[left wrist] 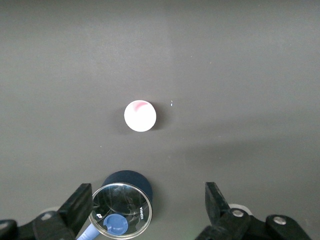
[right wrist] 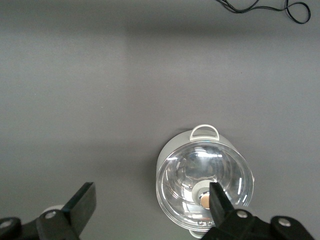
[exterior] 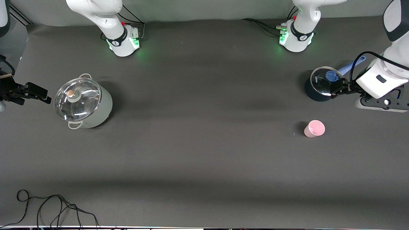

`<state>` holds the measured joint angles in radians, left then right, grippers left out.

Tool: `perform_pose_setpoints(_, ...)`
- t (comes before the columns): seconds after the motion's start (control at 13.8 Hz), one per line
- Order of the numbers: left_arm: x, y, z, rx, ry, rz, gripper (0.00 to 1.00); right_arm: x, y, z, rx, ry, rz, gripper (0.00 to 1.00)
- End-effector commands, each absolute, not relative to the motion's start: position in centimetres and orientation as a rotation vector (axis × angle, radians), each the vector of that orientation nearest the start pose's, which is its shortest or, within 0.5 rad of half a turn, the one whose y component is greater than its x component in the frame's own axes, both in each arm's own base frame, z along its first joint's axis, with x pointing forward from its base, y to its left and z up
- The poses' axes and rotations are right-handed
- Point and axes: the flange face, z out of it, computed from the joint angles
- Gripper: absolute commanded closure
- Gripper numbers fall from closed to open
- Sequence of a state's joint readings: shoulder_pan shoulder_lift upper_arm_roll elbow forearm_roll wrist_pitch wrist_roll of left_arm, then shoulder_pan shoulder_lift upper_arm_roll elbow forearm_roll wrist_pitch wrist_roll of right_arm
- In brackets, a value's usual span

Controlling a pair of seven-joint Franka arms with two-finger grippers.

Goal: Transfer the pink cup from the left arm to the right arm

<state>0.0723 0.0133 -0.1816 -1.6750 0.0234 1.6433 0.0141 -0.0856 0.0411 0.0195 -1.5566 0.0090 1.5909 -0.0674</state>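
Evidently staged for pickup: pink cup (exterior: 314, 128) upright on table (exterior: 204, 159) toward left arm's end, left gripper (exterior: 338, 89) spread wide over dark pot (exterior: 319, 84), right gripper (exterior: 30, 94) spread, waiting beside steel pot (exterior: 83, 103).

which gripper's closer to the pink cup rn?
Left. The left gripper hangs over the small dark pot beside the pink cup; the right gripper waits beside the big pot.

The right arm's black two-finger gripper (exterior: 32, 94) is partly cut off at the front view's edge. The left arm's white wrist housing (exterior: 381, 80) runs off the frame too. The long blue plastic handle (exterior: 353, 65) is partly hidden under the small dark pot's round glass lid (exterior: 322, 81).
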Motion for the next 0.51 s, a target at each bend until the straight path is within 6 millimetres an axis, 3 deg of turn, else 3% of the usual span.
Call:
perform_pose_setpoints(0.0,55.76,-5.72,57.73,-3.104,0.214,0.069,0.00,56.90,-3.33,61.42,-3.115,0.029,-0.005,0.00)
perform_pose_setpoints(0.43,55.75,-5.63,57.72,-3.104,0.212,0.072,0.00,57.16,-3.59,61.11,-3.113,0.039,0.002,0.00)
